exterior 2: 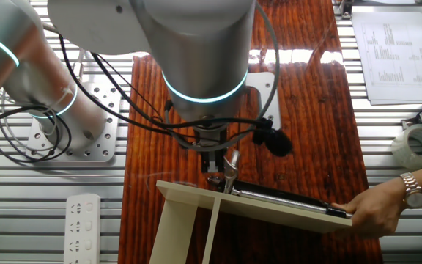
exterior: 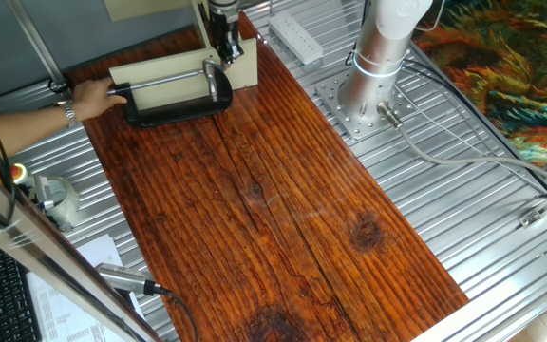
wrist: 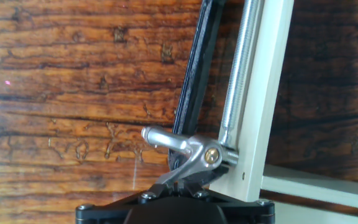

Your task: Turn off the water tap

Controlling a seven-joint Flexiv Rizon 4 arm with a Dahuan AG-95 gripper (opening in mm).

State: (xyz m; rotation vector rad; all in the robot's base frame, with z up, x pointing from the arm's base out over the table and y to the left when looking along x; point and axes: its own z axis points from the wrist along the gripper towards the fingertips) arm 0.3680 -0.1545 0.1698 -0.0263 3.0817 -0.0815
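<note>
The water tap is a long thin chrome rod along a cream block, beside a black frame at the far end of the wooden board. My gripper stands right over the tap's short curved end piece. In the hand view the chrome lever runs down between my fingertips, which are closed on it. The rod lies along the cream block. In the other fixed view my gripper grips the lever at the near end of the rod.
A person's hand with a wristwatch holds the far end of the frame; it also shows in the other fixed view. A white power strip, the silver robot-base column, a tape roll and papers lie beside the board.
</note>
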